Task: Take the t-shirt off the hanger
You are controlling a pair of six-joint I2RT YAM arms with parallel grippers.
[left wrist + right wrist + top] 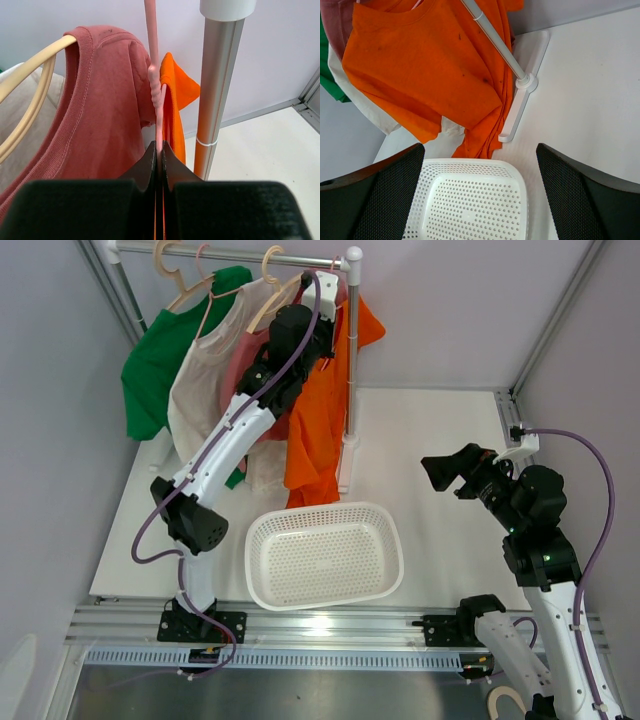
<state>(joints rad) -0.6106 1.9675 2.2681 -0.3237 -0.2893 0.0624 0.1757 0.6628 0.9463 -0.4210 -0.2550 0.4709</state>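
An orange t-shirt [315, 430] hangs on a pink hanger [156, 95] at the right end of the rack's rail, next to the upright pole [350, 350]. My left gripper [300, 325] is raised to the rail. In the left wrist view it [159, 147] is shut on the pink hanger's thin neck, with orange cloth [172, 100] just behind. My right gripper [432, 472] is open and empty, raised at the right. In the right wrist view it [480, 147] faces the orange t-shirt [420, 65], well apart from it.
A white perforated basket [260, 530] sits on the table under the orange shirt's hem. Green [155, 360] and dusty red [100, 110] shirts hang on wooden hangers [30, 75], and a cream one on a pink hanger, to the left. The rack's foot [520, 105] lies on the table.
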